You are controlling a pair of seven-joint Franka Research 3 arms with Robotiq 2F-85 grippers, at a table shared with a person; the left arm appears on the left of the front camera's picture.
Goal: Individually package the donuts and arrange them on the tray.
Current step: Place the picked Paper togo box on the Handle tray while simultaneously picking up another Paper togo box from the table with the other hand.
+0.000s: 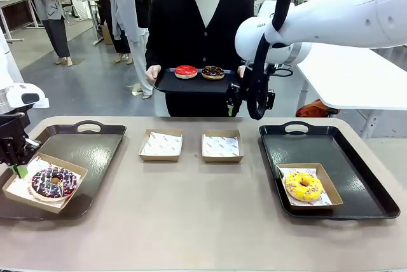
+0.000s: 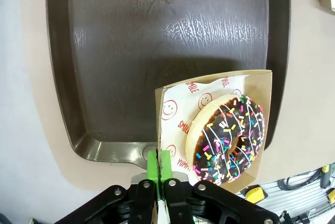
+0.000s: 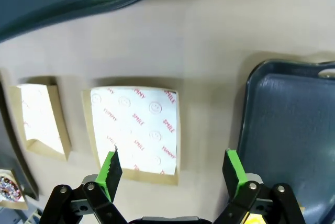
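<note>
Left jaws: pressed fully together on the rim of a paper box [image 1: 32,201]; in the left wrist view the green pads [image 2: 164,162] meet on the box's edge.
Dark purple donut [image 1: 54,183]: lies in this box on a printed paper liner. The box sits over the near right corner of the left tray [image 1: 95,151], and part of it reaches past the tray's rim.
Right jaws: standing wide apart with nothing between them. In the right wrist view the green pads [image 3: 111,167] hang above an empty lined box [image 3: 135,130], well clear of it.
Empty boxes: two, side by side on the tabletop [image 1: 191,221] between the two trays, one to the left [image 1: 161,145] and one to the right [image 1: 222,145].
Yellow donut [image 1: 303,186]: lies in its own box [image 1: 332,186] on the near part of the right tray [image 1: 356,183].
Red donut [image 1: 186,71]: rests on a small black tray [image 1: 168,84] that the person holds at the far side of the tabletop.
Chocolate donut [image 1: 213,72]: on the same small tray, just beside the red one and not in a box.
Person's hand [image 1: 152,74]: grips the left end of the small tray.
</note>
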